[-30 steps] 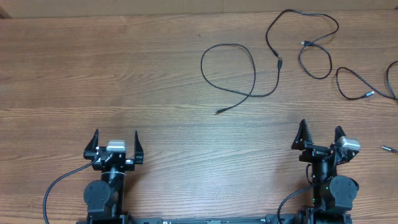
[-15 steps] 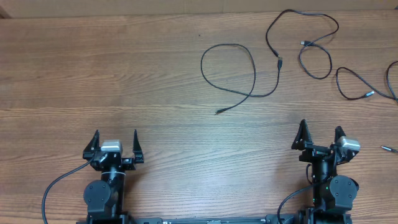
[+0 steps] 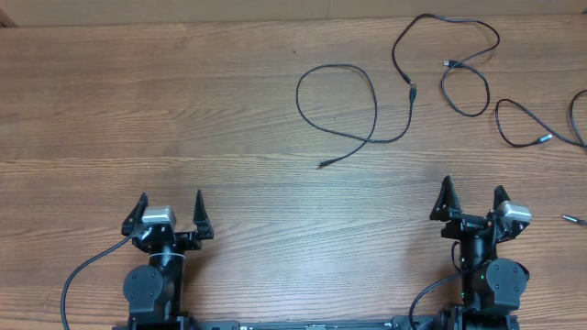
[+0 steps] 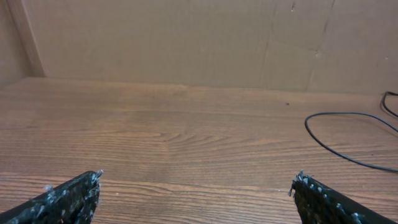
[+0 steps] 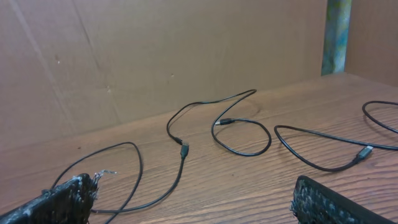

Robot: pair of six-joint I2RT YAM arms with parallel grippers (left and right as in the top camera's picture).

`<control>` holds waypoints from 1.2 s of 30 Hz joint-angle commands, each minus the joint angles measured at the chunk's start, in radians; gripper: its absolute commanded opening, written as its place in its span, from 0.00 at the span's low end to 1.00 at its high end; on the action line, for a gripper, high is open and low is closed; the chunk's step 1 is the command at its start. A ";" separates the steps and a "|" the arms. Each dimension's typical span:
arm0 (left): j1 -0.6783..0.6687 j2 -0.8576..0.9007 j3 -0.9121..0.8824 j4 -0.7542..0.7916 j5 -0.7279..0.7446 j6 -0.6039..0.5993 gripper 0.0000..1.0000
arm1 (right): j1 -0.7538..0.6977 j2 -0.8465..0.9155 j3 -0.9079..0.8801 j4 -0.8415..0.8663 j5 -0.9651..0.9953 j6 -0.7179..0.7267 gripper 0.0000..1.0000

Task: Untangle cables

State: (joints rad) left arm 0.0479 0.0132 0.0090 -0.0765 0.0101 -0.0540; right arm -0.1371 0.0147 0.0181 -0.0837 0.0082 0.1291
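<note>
Three thin black cables lie apart on the far right half of the table. One forms a big loop near the middle; its plug shows in the right wrist view. A second cable curls at the back right. A third cable lies at the right edge, with a silver-tipped plug. My left gripper stands open near the front left, with only bare wood between its fingers. My right gripper stands open at the front right, well short of the cables.
A small loose plug end lies at the right edge beside the right arm. A cardboard wall closes off the back of the table. The looped cable's edge shows at the right of the left wrist view.
The left gripper has turned slightly to the left. The right arm and the cables have not moved.
</note>
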 commanded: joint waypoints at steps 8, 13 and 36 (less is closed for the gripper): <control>0.006 -0.010 -0.004 -0.002 -0.007 -0.021 1.00 | -0.003 -0.012 -0.010 0.002 0.013 -0.007 1.00; 0.014 -0.010 -0.004 -0.001 -0.007 -0.021 0.99 | -0.003 -0.012 -0.010 0.002 0.013 -0.007 1.00; 0.034 -0.008 -0.004 -0.001 -0.007 -0.021 0.99 | -0.003 -0.012 -0.010 0.002 0.014 -0.007 1.00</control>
State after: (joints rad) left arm 0.0746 0.0132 0.0090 -0.0765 0.0101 -0.0540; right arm -0.1368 0.0147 0.0181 -0.0837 0.0082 0.1291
